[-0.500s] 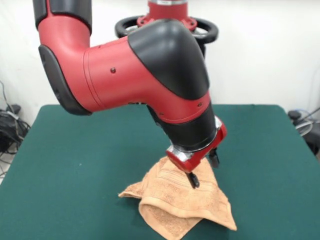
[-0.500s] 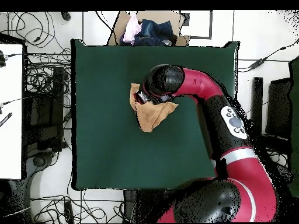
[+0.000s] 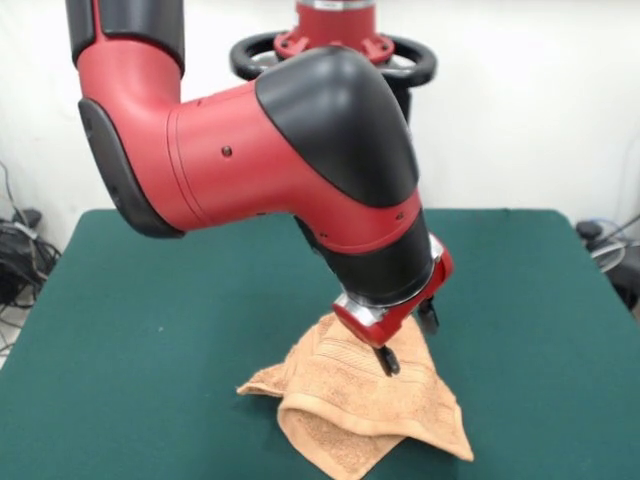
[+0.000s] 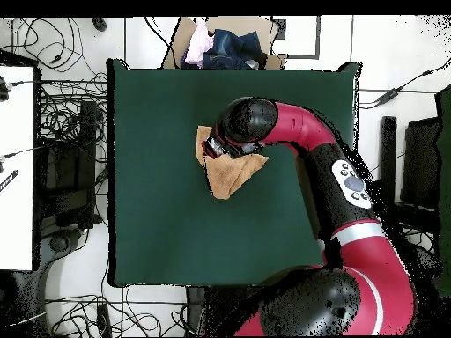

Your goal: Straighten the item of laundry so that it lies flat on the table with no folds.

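Claw (image 3: pixel 408 340) fingers apart, tips above or at towel (image 3: pixel 365 405), contact unclear. Towel crumpled, folded over itself, lying on desk (image 3: pixel 150 330) near middle, slightly right of centre. Overhead: towel (image 4: pixel 231 176) at 12 o'clock of desk centre, arm partly covering it.

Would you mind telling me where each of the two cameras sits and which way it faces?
Front view: across the table from the robot, facing its pedestal; shows the red and black arm reaching down, the gripper open over the towel.
Overhead view: above the table, looking straight down, robot base at the bottom; shows the arm curving up to the towel.
Both share the crumpled towel, the green table and the arm.
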Controlling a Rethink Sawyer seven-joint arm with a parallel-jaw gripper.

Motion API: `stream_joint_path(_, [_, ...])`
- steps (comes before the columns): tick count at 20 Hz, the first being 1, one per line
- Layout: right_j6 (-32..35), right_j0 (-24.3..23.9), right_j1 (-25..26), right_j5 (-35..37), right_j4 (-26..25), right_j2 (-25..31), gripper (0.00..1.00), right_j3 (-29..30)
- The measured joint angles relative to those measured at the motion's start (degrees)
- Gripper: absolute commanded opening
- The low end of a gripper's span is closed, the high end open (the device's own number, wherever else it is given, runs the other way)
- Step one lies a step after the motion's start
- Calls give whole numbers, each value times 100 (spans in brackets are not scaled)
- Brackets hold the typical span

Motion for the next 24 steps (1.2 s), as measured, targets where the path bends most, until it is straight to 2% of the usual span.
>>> stream_joint_path(8, [0, 249, 255, 1147, -1, 3, 100, -928])
stream_joint_path(10, [0, 321, 330, 1590, -2, 3, 100, -1308])
stream_joint_path(21, [0, 539, 375, 1810, -17, 1, 100, -2084])
stream_joint_path(24, [-8, 737, 517, 2233, -114, 21, 100, -2692])
